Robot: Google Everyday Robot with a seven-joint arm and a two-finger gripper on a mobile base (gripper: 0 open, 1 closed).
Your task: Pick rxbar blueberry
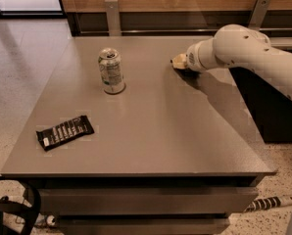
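The dark-blue rxbar blueberry does not show anywhere; it is hidden or out of view. My gripper [178, 60] hangs low over the far right part of the grey table [151, 131], at the end of the white arm [244, 50] that reaches in from the right. Only its pale yellowish tip shows past the wrist. A silver soda can [110, 71] stands upright at the far centre, well to the left of the gripper. A longer black bar with white block lettering [65, 132] lies flat near the front left corner.
A wooden wall panel with two metal posts [112, 14] runs behind the table. A dark cabinet [276, 106] stands to the right. A black round part of the base [13, 209] shows at the bottom left, and a cable [266, 203] lies on the floor at the right.
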